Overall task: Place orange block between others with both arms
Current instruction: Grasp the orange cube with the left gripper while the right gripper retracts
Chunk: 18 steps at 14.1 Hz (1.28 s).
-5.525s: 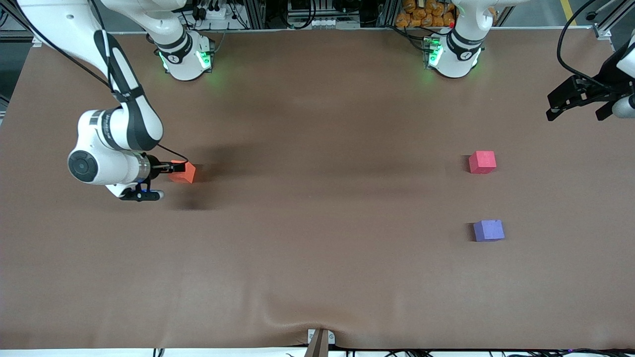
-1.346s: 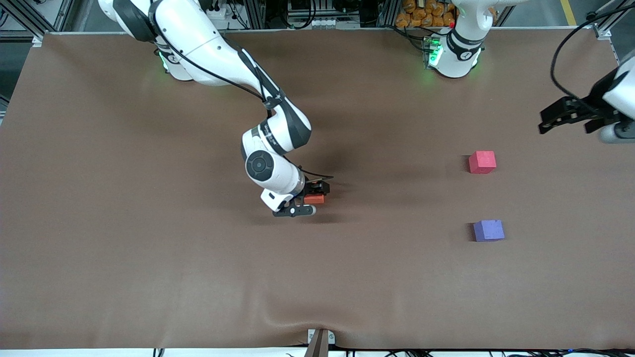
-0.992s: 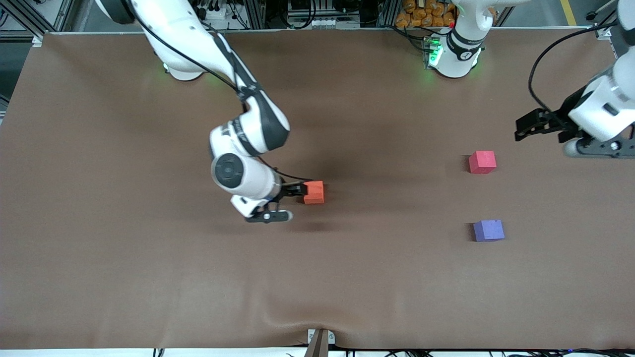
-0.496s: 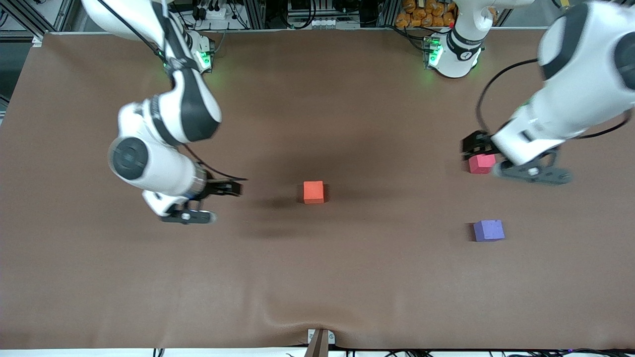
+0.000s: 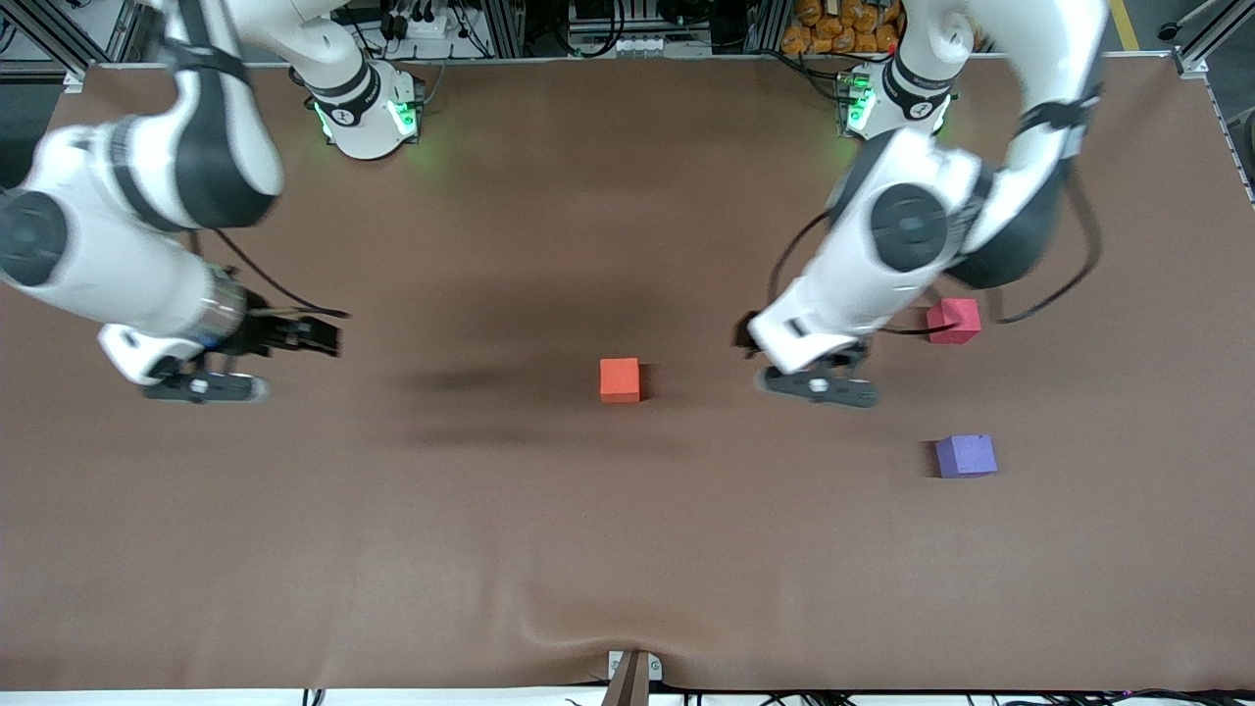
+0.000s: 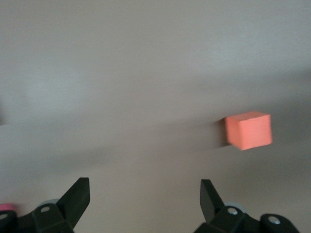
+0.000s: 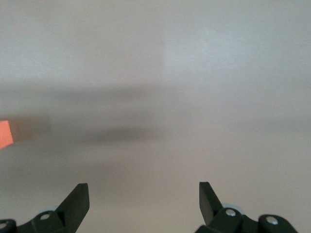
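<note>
The orange block [image 5: 620,379] rests alone on the brown table, near its middle. The red-pink cube [image 5: 954,321] and the purple cube [image 5: 966,456] stand toward the left arm's end, the purple one nearer the front camera, with a gap between them. My left gripper [image 5: 747,335] hangs open and empty over the table between the orange block and the red-pink cube. In the left wrist view the orange block [image 6: 248,130] lies ahead of the open left gripper [image 6: 145,194]. My right gripper [image 5: 319,336] is open and empty over the table toward the right arm's end. The right wrist view shows the open right gripper [image 7: 144,194] and a sliver of the orange block [image 7: 5,134].
The brown cloth [image 5: 627,549] covers the whole table, with a wrinkle near the front edge. The two arm bases [image 5: 368,108] [image 5: 897,98] stand along the edge farthest from the front camera. A small bracket [image 5: 632,672] sits at the front edge.
The right gripper let go of the orange block and drew back toward its own end. The left arm swung in past the red-pink cube toward the orange block.
</note>
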### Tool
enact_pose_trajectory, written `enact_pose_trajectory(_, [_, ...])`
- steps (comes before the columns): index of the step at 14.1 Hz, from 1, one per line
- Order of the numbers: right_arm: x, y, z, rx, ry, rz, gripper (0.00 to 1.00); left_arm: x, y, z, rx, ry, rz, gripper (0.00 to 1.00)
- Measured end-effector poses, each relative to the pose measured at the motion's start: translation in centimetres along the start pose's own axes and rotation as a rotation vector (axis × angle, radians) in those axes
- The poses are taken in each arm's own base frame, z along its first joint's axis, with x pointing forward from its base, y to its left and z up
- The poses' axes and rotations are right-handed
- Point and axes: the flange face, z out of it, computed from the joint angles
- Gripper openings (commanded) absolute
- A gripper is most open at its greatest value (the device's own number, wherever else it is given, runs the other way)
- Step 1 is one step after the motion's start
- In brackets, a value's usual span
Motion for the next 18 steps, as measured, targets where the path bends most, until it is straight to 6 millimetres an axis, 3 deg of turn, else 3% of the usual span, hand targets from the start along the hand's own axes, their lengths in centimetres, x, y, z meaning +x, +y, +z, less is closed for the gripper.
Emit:
enact_pose_trajectory(2, [-1.3,3.6,-1.2,0.001,-0.015,0.013,1.0,0.3,4.1,3.3,-0.014,0.001,-0.04,1.0])
enact_pose_trajectory(4, [-2.2,5.3,-3.0,-0.026,-0.004,0.015,1.0,1.1,7.6,6.3,-0.04,0.02,-0.075,1.0])
enact_pose_trajectory(7, [-3.5,5.6,-6.2,-0.03,0.01,0.008,1.0,1.5,10.4,10.6,-0.065,0.039,-0.095,1.0])
enact_pose_trajectory(11, [-4.6,5.7,-11.1,-0.028,0.011,0.008,1.0,-0.2,14.1,15.3,-0.075,0.028,-0.221,1.0])
enact_pose_trajectory(13, [-4.9,5.9,-12.5,-0.026,0.013,0.01,1.0,-1.0,15.3,16.7,-0.071,0.019,-0.267,1.0])
enact_pose_trajectory(18, [-5.6,6.2,-13.5,-0.025,-0.009,0.01,1.0,-1.6,16.0,19.4,-0.051,0.015,-0.282,1.0])
